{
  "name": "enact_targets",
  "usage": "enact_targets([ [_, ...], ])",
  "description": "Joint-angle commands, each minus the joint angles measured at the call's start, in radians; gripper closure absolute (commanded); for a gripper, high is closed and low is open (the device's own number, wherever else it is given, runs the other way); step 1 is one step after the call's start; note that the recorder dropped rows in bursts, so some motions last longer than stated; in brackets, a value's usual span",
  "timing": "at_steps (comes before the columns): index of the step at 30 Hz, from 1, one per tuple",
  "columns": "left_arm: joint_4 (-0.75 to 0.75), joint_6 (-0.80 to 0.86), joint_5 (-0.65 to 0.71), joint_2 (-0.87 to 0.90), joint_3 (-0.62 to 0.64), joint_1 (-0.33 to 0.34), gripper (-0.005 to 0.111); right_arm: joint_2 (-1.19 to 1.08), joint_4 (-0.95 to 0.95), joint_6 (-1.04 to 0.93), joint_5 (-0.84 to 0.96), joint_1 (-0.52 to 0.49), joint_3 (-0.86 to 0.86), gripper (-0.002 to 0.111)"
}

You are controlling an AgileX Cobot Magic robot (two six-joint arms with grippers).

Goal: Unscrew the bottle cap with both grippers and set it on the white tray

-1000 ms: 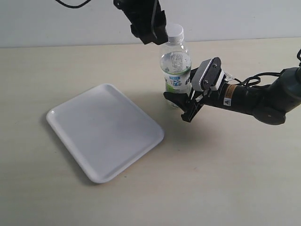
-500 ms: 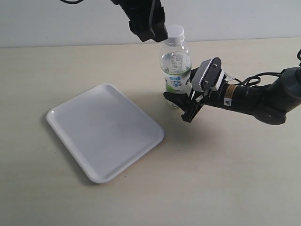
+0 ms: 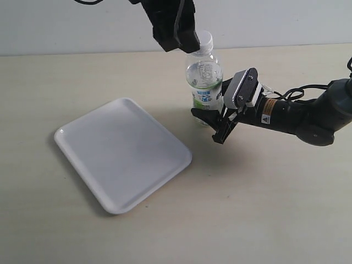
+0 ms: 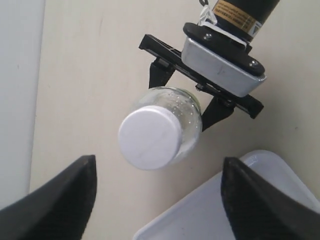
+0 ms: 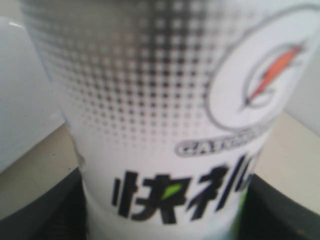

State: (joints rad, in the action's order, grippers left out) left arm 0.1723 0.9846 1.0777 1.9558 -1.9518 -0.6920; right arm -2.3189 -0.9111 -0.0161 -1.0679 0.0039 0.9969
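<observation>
The bottle (image 3: 205,82) stands upright on the table, just right of the white tray (image 3: 124,154). Its white bottle cap (image 3: 206,37) is on the neck, partly covered by my left gripper (image 3: 188,40), which hangs at cap height just to its left. In the left wrist view the cap (image 4: 150,137) lies ahead of the wide-open left gripper (image 4: 157,200), not between its fingers (image 4: 55,200). My right gripper (image 3: 212,122) is shut on the bottle's lower body. In the right wrist view the label (image 5: 165,125) fills the frame, and the right gripper (image 5: 165,222) has dark fingers (image 5: 40,212) against both sides.
The beige table (image 3: 275,209) runs back to a pale wall (image 3: 275,22). The right arm (image 3: 308,115) lies low over the table at the right, with cables behind it. The tray corner (image 4: 250,200) shows close to the bottle in the left wrist view.
My left gripper has shifted slightly right toward the cap and now covers part of it. The bottle has turned and shifted slightly left; the right gripper and the tray have hardly moved.
</observation>
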Motion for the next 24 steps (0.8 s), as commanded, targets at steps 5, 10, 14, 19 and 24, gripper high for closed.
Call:
enact_targets([
  [5, 0.03, 0.078, -0.011, -0.005, -0.005, -0.005, 0.032, -0.019, -0.016, -0.056, 0.106, -0.002, -0.002, 0.108],
  [10, 0.071, 0.111, -0.011, 0.023, -0.005, -0.005, 0.032, -0.019, -0.016, -0.068, 0.106, -0.002, -0.002, 0.108],
  [14, 0.069, 0.114, -0.022, 0.043, -0.005, -0.005, 0.032, -0.019, -0.016, -0.068, 0.118, -0.002, -0.002, 0.108],
  [19, 0.069, 0.114, -0.042, 0.061, -0.005, -0.005, 0.033, -0.019, -0.016, -0.068, 0.121, -0.002, -0.002, 0.108],
  [24, 0.067, 0.114, -0.066, 0.066, -0.005, -0.005, 0.033, -0.019, -0.016, -0.068, 0.121, -0.002, -0.002, 0.108],
])
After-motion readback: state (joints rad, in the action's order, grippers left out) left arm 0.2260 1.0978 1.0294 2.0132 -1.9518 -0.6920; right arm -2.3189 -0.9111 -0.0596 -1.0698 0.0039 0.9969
